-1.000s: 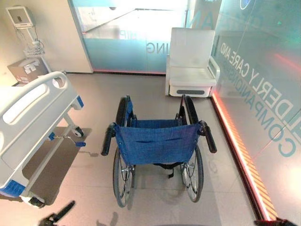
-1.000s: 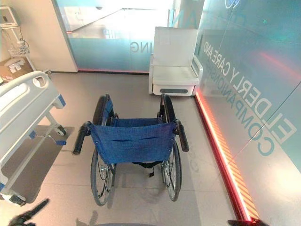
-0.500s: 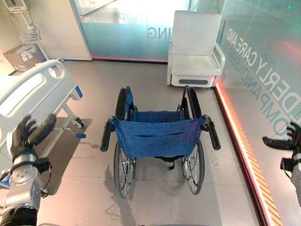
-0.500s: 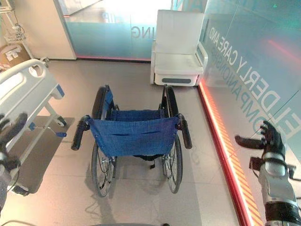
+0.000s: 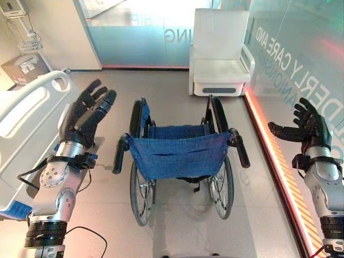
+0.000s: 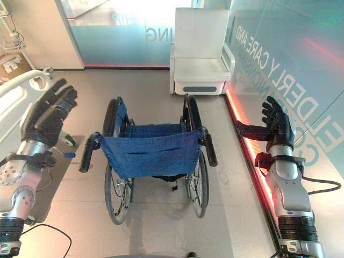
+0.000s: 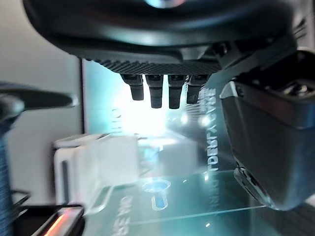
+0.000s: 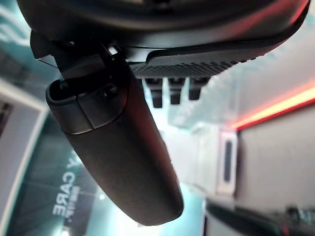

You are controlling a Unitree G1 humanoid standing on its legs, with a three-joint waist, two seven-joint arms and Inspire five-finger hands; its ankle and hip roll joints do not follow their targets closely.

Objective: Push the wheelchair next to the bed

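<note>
Left eye view: the wheelchair (image 5: 180,161) stands in the middle of the floor with its blue back panel toward the robot and its seat facing the white armchair (image 5: 219,54) by the glass wall. The bed (image 5: 32,123) lies to the wheelchair's left, apart from it, with bare floor between them.

Both hands are raised, 1 on either side of the wheelchair and clear of it. The left hand (image 5: 86,115) hangs just outside the left push handle (image 5: 120,154), fingers (image 5: 102,99) straight and spread, holding nothing. The right hand (image 5: 307,129) is farther out from the right push handle (image 5: 239,149), over by the red floor strip (image 5: 274,161), also spread wide and empty, thumb pointing toward the wheelchair.

The 2 handles run front to back, slanting down toward the robot. I'd judge each hand must come inward and down onto its own handle; the left hand looks the nearer. The wheelchair then has to go forward and left.
</note>
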